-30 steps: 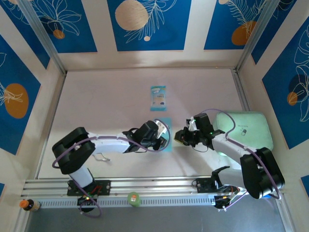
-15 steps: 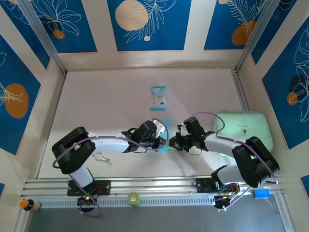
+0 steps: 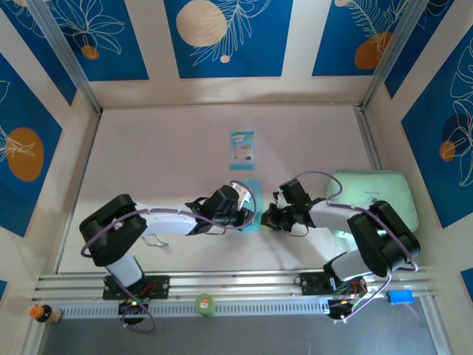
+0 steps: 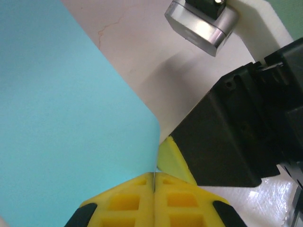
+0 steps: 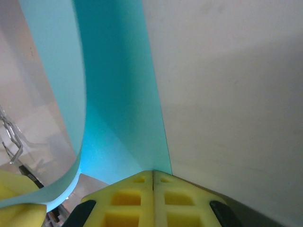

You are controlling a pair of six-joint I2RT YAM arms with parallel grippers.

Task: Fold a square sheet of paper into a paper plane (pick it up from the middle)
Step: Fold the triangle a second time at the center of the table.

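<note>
The right gripper had swung in and shut its jaws on the square sheet of paper, facing the left gripper, whose jaws already pinched it, so the sheet, mid-way across the tabletop and short of the printed packet, seemed held at both sides for folding.

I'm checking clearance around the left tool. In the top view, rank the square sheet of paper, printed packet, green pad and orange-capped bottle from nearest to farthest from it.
1. square sheet of paper: pinched in the left tool.
2. printed packet: behind, toward the back wall.
3. green pad: far right.
4. orange-capped bottle: near-left corner.
</note>
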